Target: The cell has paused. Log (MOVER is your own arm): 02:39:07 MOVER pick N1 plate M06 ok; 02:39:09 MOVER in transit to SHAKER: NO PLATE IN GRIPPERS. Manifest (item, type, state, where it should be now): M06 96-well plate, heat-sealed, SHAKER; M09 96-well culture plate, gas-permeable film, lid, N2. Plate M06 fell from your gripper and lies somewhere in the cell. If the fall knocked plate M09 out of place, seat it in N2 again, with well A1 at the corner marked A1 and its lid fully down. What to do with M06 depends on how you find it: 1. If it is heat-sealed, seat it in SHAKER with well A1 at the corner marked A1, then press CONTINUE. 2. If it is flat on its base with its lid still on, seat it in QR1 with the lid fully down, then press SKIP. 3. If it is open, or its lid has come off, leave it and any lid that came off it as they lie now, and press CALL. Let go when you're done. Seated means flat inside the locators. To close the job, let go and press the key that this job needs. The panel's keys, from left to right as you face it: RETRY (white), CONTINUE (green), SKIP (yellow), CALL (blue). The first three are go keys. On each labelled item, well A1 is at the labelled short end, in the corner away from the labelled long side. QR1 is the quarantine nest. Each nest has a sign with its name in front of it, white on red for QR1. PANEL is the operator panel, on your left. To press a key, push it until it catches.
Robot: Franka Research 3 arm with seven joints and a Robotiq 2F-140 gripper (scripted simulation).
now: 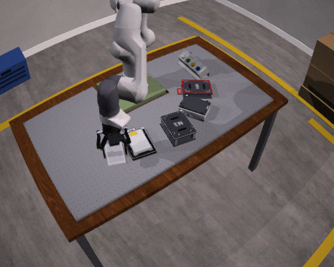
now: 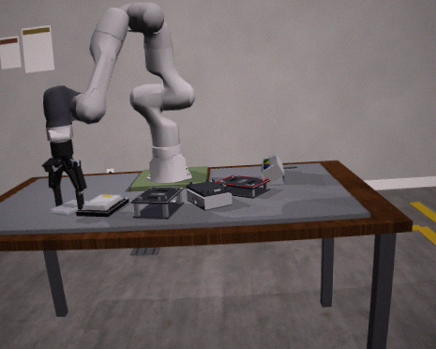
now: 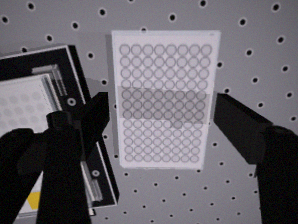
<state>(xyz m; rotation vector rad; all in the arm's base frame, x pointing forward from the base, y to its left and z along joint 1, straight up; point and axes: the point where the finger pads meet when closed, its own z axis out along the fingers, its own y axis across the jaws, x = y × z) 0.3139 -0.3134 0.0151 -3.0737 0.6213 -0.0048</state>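
A white 96-well plate (image 1: 116, 157) (image 2: 64, 209) (image 3: 162, 60) lies flat on the table top, with no lid on it and its wells showing through a flat top. My gripper (image 1: 115, 151) (image 2: 69, 204) (image 3: 161, 107) is open and low over it, one finger on each long side, apart from the plate. Right beside it stands the black nest (image 1: 151, 151) (image 2: 102, 214) (image 3: 70, 65) that holds a lidded white plate (image 1: 139, 143) (image 2: 102, 202) (image 3: 20, 105) with a yellow label; that plate lies flat inside the locators.
To the right stand a raised black nest (image 1: 178, 128) (image 2: 157, 199), a grey-sided shaker block (image 1: 195, 107) (image 2: 210, 193) and the red-framed quarantine nest (image 1: 197, 87) (image 2: 241, 184), all without plates. The key panel (image 1: 195, 64) (image 2: 272, 168) is at the far edge. The arm's base stands on a green mat (image 1: 157, 91).
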